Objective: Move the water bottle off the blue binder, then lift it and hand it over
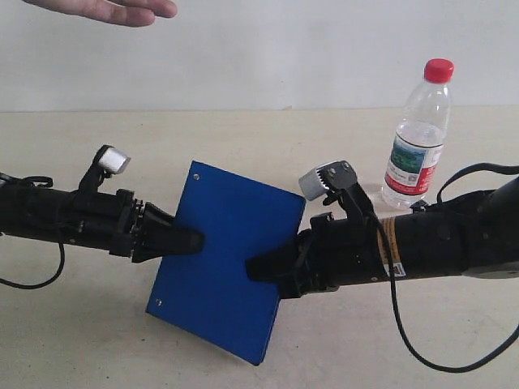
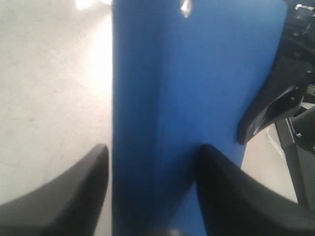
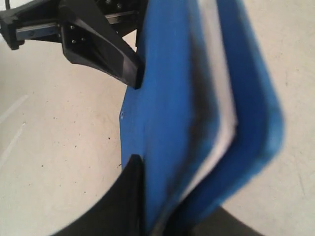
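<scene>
The blue binder (image 1: pixel 227 259) is held up off the table, tilted, its flat face toward the exterior camera and a silver rivet near its top corner. My left gripper (image 1: pixel 193 241) is closing on its left edge; in the left wrist view the fingers straddle the binder (image 2: pixel 187 88) around the gripper's middle (image 2: pixel 152 150). My right gripper (image 1: pixel 255 267) is shut on the opposite edge, where white pages show inside the binder (image 3: pixel 167 88) above the gripper (image 3: pixel 172 187). The water bottle (image 1: pixel 418 146), red-capped, stands upright on the table behind the right arm, apart from the binder.
A person's open hand (image 1: pixel 113 10) hovers at the upper left, palm down, above and behind the left arm. A black cable (image 1: pixel 405 332) loops below the right arm. The beige table (image 1: pixel 73 340) runs back to a white wall.
</scene>
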You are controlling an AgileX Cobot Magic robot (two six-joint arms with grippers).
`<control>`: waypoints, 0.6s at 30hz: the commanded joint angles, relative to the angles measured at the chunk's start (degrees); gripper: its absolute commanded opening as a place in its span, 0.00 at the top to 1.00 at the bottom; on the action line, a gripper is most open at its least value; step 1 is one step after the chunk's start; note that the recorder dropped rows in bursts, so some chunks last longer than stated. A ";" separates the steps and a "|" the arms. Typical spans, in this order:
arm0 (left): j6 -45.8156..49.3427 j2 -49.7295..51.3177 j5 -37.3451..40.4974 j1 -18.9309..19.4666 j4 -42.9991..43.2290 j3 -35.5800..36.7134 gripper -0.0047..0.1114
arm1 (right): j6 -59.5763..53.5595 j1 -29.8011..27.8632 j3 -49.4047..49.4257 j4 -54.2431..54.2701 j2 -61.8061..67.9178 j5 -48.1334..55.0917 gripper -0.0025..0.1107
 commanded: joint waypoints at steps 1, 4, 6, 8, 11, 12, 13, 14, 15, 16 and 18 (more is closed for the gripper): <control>0.96 -0.36 -0.96 -2.73 -1.94 0.09 0.86 | -1.13 0.43 -0.66 1.15 -0.10 2.97 0.98; 1.84 -0.36 -0.96 -3.08 -1.83 0.09 0.92 | 0.13 0.43 -0.66 -0.09 -0.10 5.97 0.85; 1.84 -0.36 -0.96 -2.95 -2.30 0.09 0.92 | 1.22 0.43 -0.66 -1.30 -0.10 5.97 0.71; 1.72 -0.49 -0.96 -2.72 -3.28 0.09 0.92 | 3.51 0.43 -0.66 -2.87 -0.10 5.97 0.54; 1.38 -1.47 -0.96 -2.32 -4.39 0.09 0.92 | 6.65 0.43 -0.66 -6.00 -0.36 6.41 0.40; 0.30 -2.36 -0.96 -2.32 -4.51 0.09 0.92 | 8.01 0.43 -0.66 -7.73 -0.67 7.02 0.39; -0.14 -3.21 -0.96 -2.32 -4.51 0.09 0.92 | 9.04 0.43 -0.66 -9.42 -1.36 7.48 0.38; -0.50 -4.19 -1.77 -2.32 -4.37 0.41 0.92 | 10.13 0.43 -0.66 -11.03 -2.07 8.31 0.39; -0.64 -5.99 -3.93 -2.32 -4.50 0.80 0.92 | 11.50 0.43 -0.66 -12.85 -3.01 9.43 0.39; -0.64 -7.34 -6.12 -2.32 -4.50 1.35 0.92 | 12.87 0.43 -0.66 -14.22 -4.21 10.78 0.39; -0.64 -11.20 -10.91 -2.32 -5.39 2.53 0.92 | 16.09 0.43 -0.66 -16.05 -6.80 13.68 0.39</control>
